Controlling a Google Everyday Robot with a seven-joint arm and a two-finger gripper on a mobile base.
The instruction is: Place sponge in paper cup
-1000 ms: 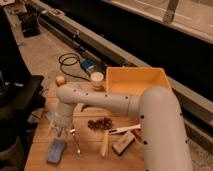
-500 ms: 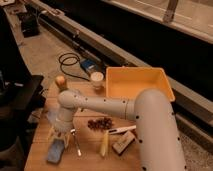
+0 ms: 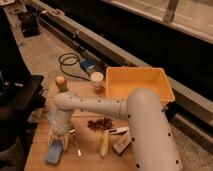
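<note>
My hand [image 3: 59, 139] is down at the sponge [image 3: 53, 154] by the desk's [image 3: 78, 89] front-left corner; it is partly open, and I cannot tell whether it is closing. The paper cup [image 3: 97, 79] stands well apart at the far edge, so a shallow hold could drop the sponge midway.

No text, label, brand or number can be read on anything here. The gripper [image 3: 59, 138] hangs low over the counter's [image 3: 91, 151] front left part, right at the far end of the sponge [image 3: 54, 153].
</note>
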